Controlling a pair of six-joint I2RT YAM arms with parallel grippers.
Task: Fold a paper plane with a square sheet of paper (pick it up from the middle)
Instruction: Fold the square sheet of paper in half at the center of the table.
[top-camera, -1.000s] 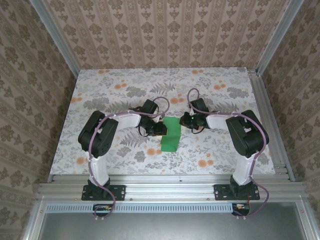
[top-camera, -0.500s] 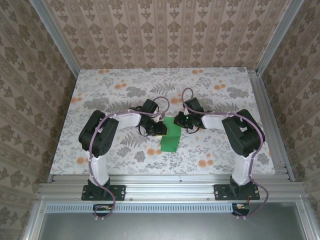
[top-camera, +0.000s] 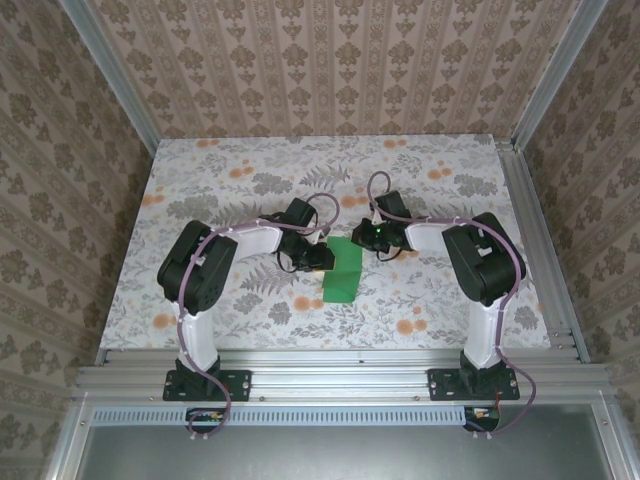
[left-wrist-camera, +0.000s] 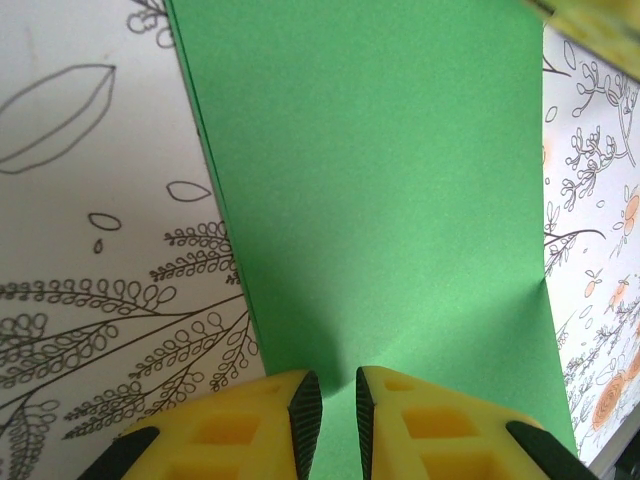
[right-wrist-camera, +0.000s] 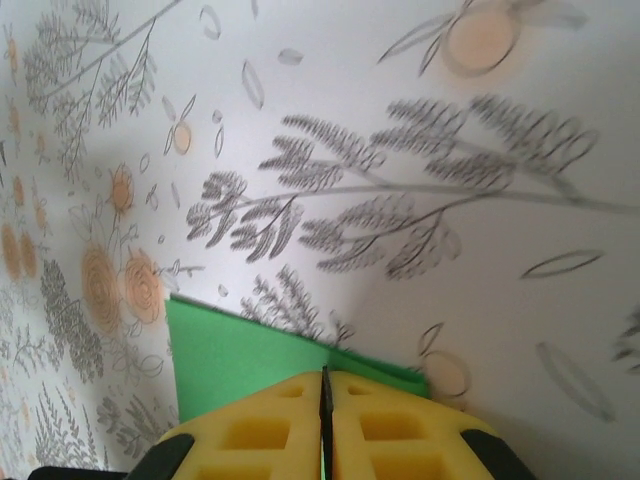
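The square sheet of paper (top-camera: 343, 278) lies near the middle of the desk (top-camera: 240, 180), folded into a narrow upright green strip, between the two arms in the overhead view. The left end effector (top-camera: 322, 258) reaches in from the left of the frame and sits over the strip's left edge, about halfway up its length. In the left wrist view its yellow fingers (left-wrist-camera: 300, 405) stand at the bottom of the frame with a slim gap between them. The green paper (left-wrist-camera: 380, 180) runs from under them to the top edge of the frame, and green shows through the gap, so this end effector is slightly released with nothing clearly pinched. Whether its tips press on the sheet cannot be told. The right end effector (top-camera: 365, 239) comes in from the right and sits at the strip's upper right corner. In the right wrist view its yellow fingers (right-wrist-camera: 370, 420) are clenched together, with only a thin dark line between them. Their tips sit just over the edge of the green paper (right-wrist-camera: 240, 355), which fills the lower left part of that frame, and a darker lip of paper shows just right of the tips. Whether a layer of paper is caught between the clenched fingers cannot be told. The desk's floral pattern is blurred in the upper right of that view.
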